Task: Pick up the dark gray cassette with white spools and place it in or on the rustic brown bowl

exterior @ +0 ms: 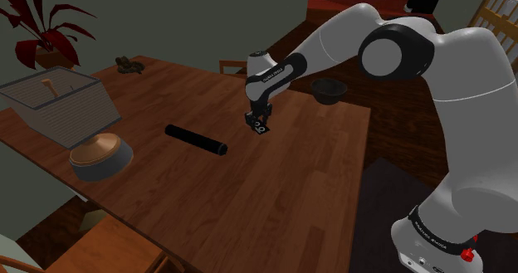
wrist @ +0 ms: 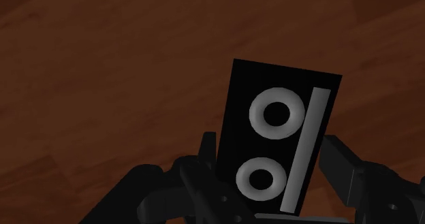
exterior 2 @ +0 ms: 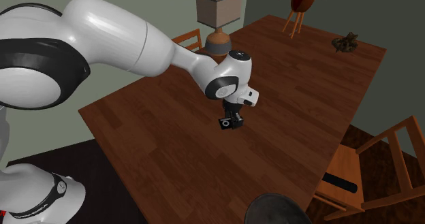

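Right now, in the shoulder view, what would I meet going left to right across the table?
lamp → black cylinder → cassette, held up off the wood → dark bowl

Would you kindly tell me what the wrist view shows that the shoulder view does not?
Wrist view: the cassette's two pale spool rings and grey strip, plainly, with fingers clasping its sides. Shoulder view: a dark bowl, black cylinder and lamp on the table. Both: the gripper holding the cassette over the wooden table.
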Robot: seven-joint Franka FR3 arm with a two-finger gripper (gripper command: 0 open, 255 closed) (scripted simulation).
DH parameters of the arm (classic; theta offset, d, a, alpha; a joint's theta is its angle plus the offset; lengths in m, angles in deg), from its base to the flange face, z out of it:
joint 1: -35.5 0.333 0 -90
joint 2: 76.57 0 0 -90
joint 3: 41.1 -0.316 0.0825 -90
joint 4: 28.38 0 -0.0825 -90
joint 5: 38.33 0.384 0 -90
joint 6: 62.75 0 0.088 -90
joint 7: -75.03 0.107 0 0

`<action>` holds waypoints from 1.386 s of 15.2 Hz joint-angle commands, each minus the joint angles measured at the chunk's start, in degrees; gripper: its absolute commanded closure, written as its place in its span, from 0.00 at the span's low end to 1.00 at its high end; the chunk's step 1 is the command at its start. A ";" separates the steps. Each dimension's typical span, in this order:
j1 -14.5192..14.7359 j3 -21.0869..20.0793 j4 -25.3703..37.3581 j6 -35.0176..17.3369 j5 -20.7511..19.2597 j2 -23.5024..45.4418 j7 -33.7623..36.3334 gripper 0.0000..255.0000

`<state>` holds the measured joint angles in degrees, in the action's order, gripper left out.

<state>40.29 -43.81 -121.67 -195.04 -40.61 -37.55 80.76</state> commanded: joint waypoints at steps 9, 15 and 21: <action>-0.08 -0.11 -0.14 1.98 0.12 -1.95 -0.11 1.00; -0.15 -0.22 0.35 5.20 0.28 -4.68 -0.20 1.00; -0.21 -0.32 1.34 8.61 0.42 -7.10 -0.29 1.00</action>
<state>40.02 -44.10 -120.36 -186.87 -40.19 -44.25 80.39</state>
